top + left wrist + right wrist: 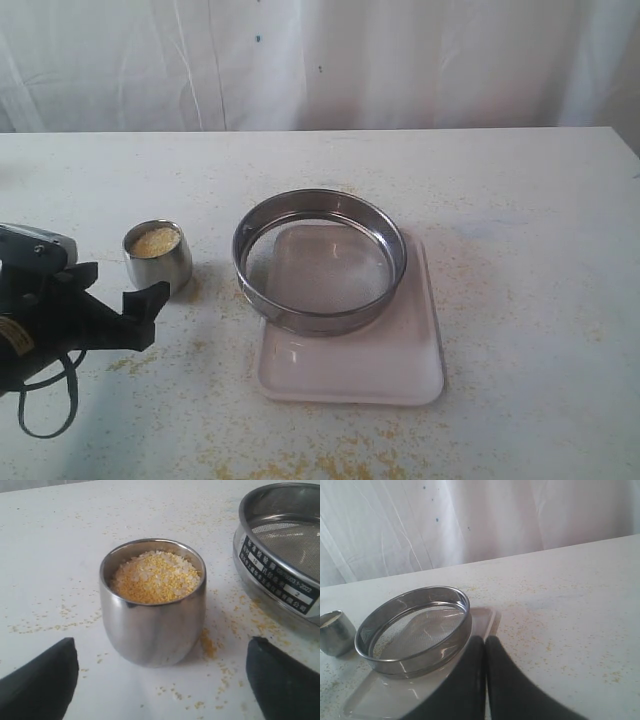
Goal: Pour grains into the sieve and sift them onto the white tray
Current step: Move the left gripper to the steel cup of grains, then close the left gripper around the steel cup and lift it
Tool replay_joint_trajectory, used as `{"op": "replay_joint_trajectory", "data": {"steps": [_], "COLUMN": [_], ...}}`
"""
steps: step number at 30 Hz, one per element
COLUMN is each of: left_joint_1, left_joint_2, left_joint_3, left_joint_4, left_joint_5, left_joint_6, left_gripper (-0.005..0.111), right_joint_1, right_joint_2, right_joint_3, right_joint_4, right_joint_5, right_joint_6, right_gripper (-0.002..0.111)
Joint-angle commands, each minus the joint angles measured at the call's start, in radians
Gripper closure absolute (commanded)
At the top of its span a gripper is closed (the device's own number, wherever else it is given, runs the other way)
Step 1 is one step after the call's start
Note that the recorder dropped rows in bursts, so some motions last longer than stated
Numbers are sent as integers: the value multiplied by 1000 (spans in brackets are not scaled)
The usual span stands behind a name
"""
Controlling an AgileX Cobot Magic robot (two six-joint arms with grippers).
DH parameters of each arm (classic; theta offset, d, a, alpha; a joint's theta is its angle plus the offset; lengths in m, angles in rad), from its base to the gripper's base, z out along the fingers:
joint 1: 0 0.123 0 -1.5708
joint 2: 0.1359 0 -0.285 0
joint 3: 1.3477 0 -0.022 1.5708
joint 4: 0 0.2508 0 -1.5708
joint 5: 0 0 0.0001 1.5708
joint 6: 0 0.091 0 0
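The grains point(156, 576) fill a small steel cup point(152, 625) standing upright on the table, left of the sieve point(320, 322). The sieve, a wide steel ring with a mesh bottom, rests on the white tray point(350, 380), and its mesh looks bare. My left gripper point(161, 652) is open wide. Its black fingers point(40, 680) sit just short of the cup, one on each side, touching nothing. In the exterior view the left gripper point(145, 305) is low at the left, close to the cup point(157, 258). My right gripper point(485, 640) is shut and empty, above the tray's point(482, 616) edge beside the sieve point(415, 657).
Loose yellow grains point(300, 465) are scattered over the white table, thickest near the front edge and around the cup. A white curtain point(320, 60) hangs behind the table's far edge. The sieve's printed label point(277, 577) faces the left wrist camera.
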Motion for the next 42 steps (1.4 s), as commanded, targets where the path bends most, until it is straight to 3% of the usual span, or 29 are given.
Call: {"op": "replay_joint_trajectory", "data": {"steps": [1, 42], "left_joint_1": [-1, -1], "left_joint_2": [45, 300], "left_joint_3": [-38, -324], "left_joint_4": [-4, 6], "left_joint_5": [-4, 4], "left_joint_6": [-1, -1], "left_gripper": [14, 14], "right_joint_1": [-8, -8], "right_joint_2": [-5, -5], "right_joint_3": [7, 7], "right_joint_4": [-2, -2], "right_joint_5": [-7, -7], "right_joint_6": [3, 3], "right_gripper": [108, 108]}}
